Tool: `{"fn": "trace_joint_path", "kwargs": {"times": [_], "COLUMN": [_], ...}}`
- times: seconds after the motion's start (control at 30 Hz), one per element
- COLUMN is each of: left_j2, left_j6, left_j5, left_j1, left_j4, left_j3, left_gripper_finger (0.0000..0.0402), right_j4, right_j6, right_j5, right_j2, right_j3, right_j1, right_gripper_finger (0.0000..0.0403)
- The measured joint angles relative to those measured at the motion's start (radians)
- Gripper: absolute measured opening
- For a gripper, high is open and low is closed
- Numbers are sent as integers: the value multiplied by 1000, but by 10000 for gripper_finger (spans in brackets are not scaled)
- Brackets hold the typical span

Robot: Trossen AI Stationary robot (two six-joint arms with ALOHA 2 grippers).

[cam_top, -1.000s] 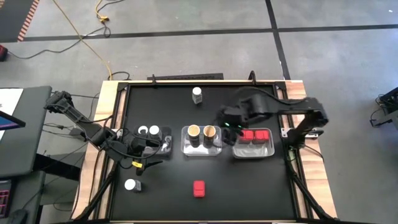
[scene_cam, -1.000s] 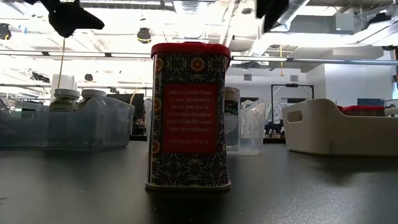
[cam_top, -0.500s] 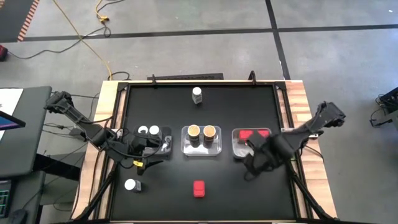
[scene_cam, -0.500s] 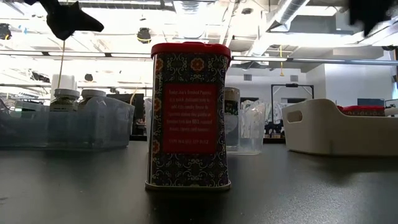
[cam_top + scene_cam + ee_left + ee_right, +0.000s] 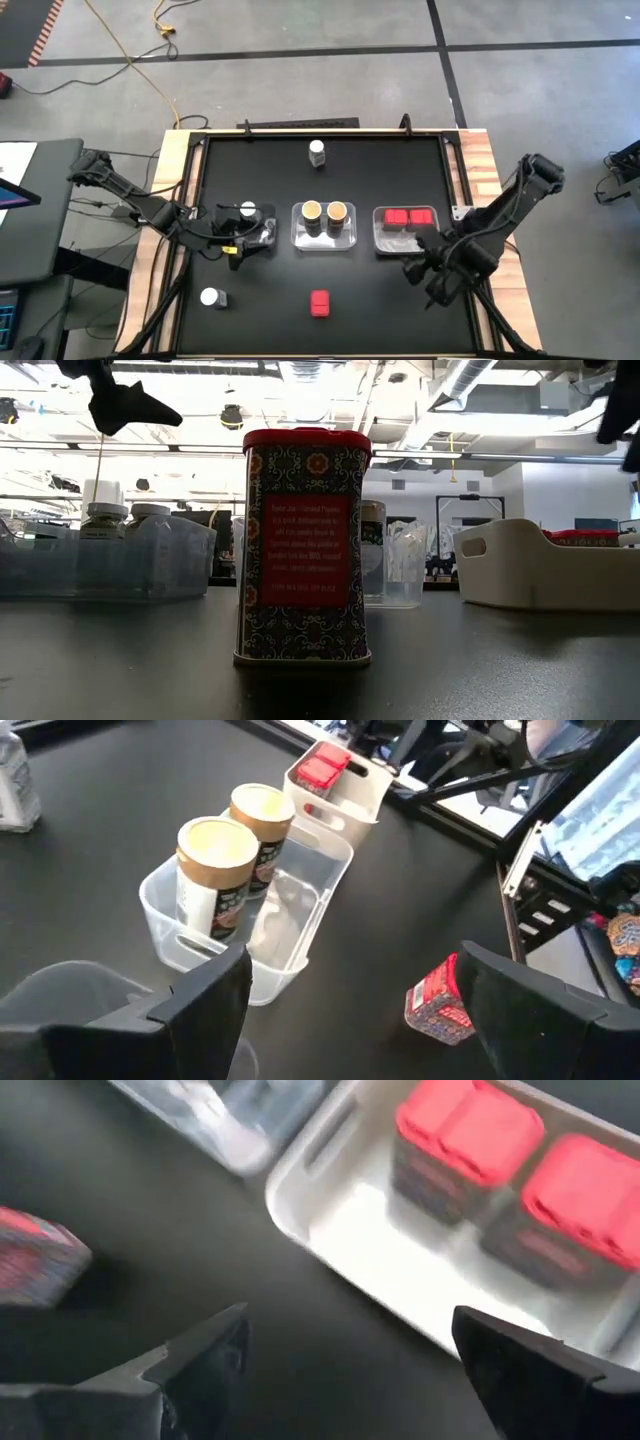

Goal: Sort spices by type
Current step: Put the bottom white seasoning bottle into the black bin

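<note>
Sorting well along, with 3 spice containers not yet binned. Pictured from above: 2 glossy red rectangular packets [image 5: 409,215] in the white tray [image 5: 404,241] right of center, 2 jars with tan-orange round tops [image 5: 324,211] in the clear tray [image 5: 322,240] at center, and white-capped clear jars [image 5: 248,211] in a clear tray at left center, partly hidden under the left arm. Loose on the matte black tabletop [image 5: 380,300]: 1 white-capped jar [image 5: 317,152] at upper center, another [image 5: 210,297] at lower left, and 1 patterned red packet [image 5: 319,302] at lower center.

Right gripper [image 5: 418,270] poised low and right of center, just below the white tray, jaws spread wide and holding nothing; loose red packet off to its left. Left gripper [image 5: 236,248] over the left tray, jaws likewise apart and empty.

Likely step in hand: fetching the last red packet. Next move would call for swinging left and down over the packet, squaring the jaws to its flat sides, closing, then carrying it to the bare half of the white tray. Smooth, boxy tin, standing upright in the low view; apt to slip or tip if gripped off-center.
</note>
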Motion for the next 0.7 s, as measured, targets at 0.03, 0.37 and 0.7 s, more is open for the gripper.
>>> {"fn": "trace_joint_path", "kwargs": {"times": [0.03,0.37,0.7], "left_j2": [0,132,410], "left_j6": [10,84,-133], "left_j5": [1,17,203], "left_j1": [3,-1,-163], "left_j4": [-12,-367,-783], "left_j3": [7,267,568], "left_gripper_finger": [334,334,334], "right_j4": [50,403,402], "right_j6": [-9,-294,-390], "right_j5": [42,120,117], "right_j2": [-31,-244,-243], "right_j3": [-41,-249,-250], "right_j1": [5,-61,-128], "right_gripper_finger": [372,372,372]}}
